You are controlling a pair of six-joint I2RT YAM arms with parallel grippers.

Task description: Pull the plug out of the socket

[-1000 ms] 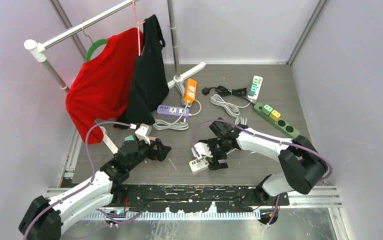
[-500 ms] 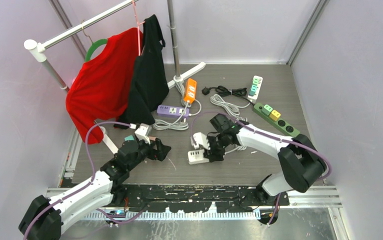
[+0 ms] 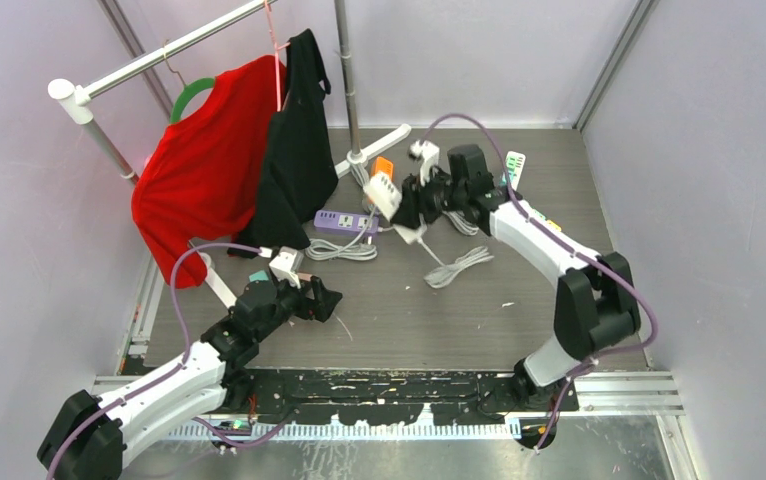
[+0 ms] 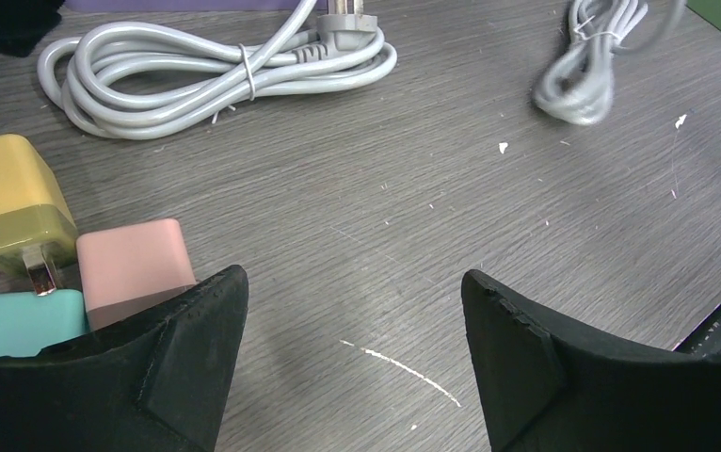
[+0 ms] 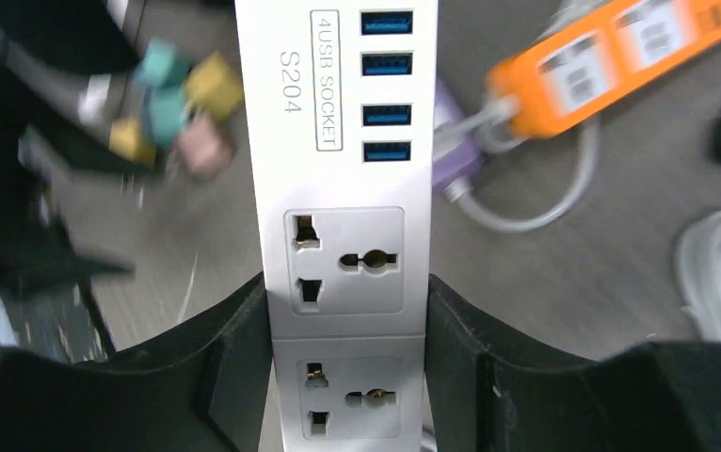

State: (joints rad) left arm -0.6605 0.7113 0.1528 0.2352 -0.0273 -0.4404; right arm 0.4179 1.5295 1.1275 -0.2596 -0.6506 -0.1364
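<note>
Obs.: the white power strip (image 3: 383,193) is now off the table (image 3: 399,320), held up at the far centre, over the orange power strip (image 5: 620,56). A second ago it lay near the front edge with the right gripper (image 5: 345,330) open above it; half a second ago the jaws had come together on its body.

Grip: right fingers are clamped on both long sides of the strip. Its grey cord (image 3: 456,268) hangs down and trails on the table.

Sockets: the right wrist view shows four USB ports and two mains outlets, all empty. No plug is seated in any face I can see.

Left gripper (image 4: 352,292): jaws apart, low over the table, unmoved over the last second. Just beside its left finger sit a yellow adapter (image 4: 13,202), a pink adapter (image 4: 136,268) and a teal adapter (image 4: 18,320), all loose.

Reading: probably this strip is finished and is being put aside. A grey lead meets the orange strip's end; too blurred to say whether it is seated.
</note>
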